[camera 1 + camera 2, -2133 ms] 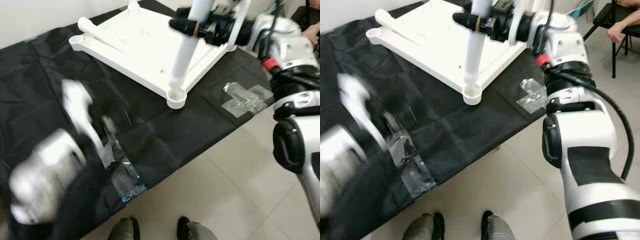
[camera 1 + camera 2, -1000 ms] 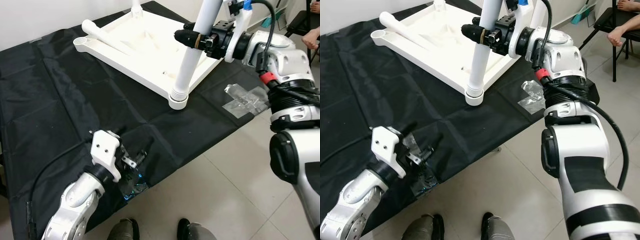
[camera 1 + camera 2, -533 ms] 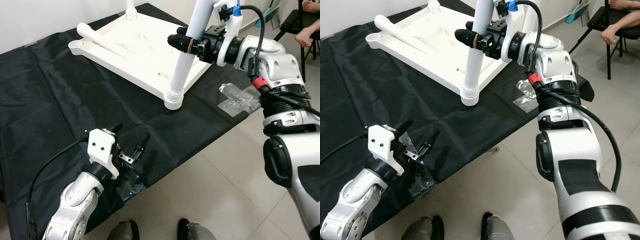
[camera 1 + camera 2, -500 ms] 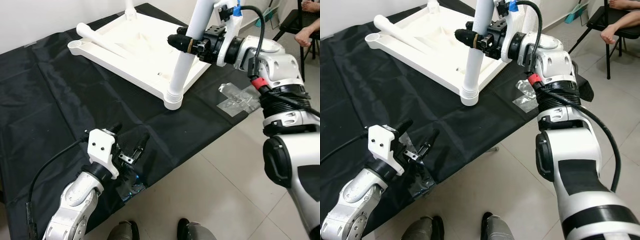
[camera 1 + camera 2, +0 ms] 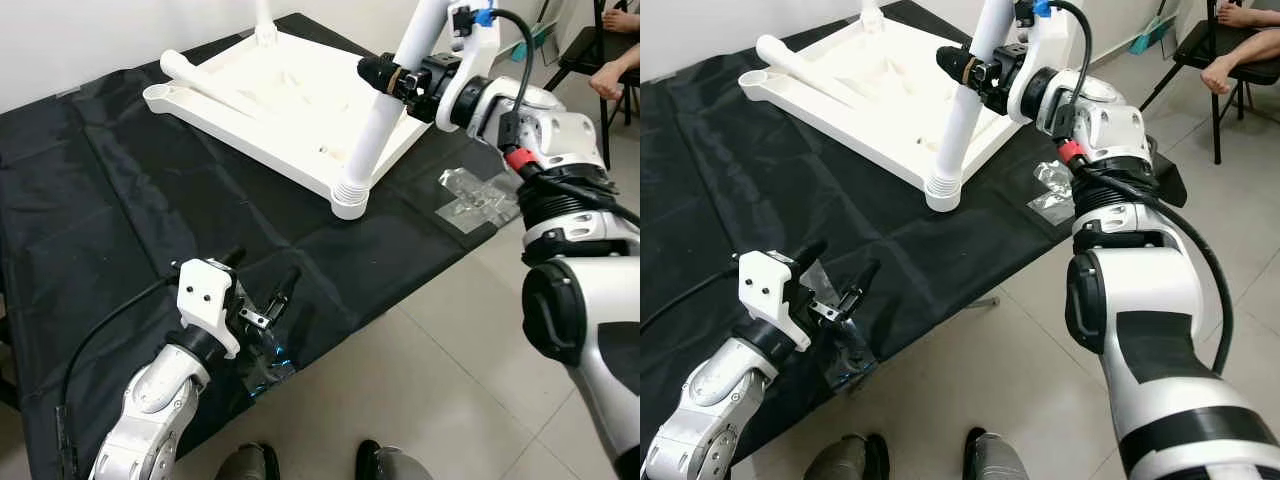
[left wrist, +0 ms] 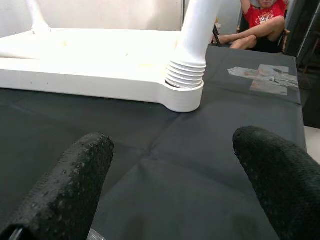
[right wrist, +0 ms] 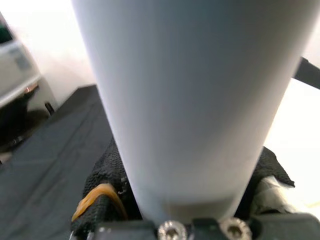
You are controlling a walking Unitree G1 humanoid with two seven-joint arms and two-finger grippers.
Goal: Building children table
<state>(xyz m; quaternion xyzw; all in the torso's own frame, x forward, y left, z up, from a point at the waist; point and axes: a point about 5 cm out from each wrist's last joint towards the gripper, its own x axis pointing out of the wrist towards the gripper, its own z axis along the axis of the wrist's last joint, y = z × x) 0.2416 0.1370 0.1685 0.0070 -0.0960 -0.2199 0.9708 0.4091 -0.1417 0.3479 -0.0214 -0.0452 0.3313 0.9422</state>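
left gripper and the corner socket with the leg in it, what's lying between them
Only bare black cloth, creased, shown in the left wrist view. The left gripper hovers open, facing the socket and the leg.

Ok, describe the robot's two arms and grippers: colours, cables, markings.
Both arms are silver-white with black joints. The left gripper has two long black textured fingers, a white wrist block and a black cable. The right gripper is black, with a red ring, black cable and blue connector behind it.

Glossy smooth white plastic table leg (image 5: 385, 100); matt creased black cloth (image 5: 90, 200).
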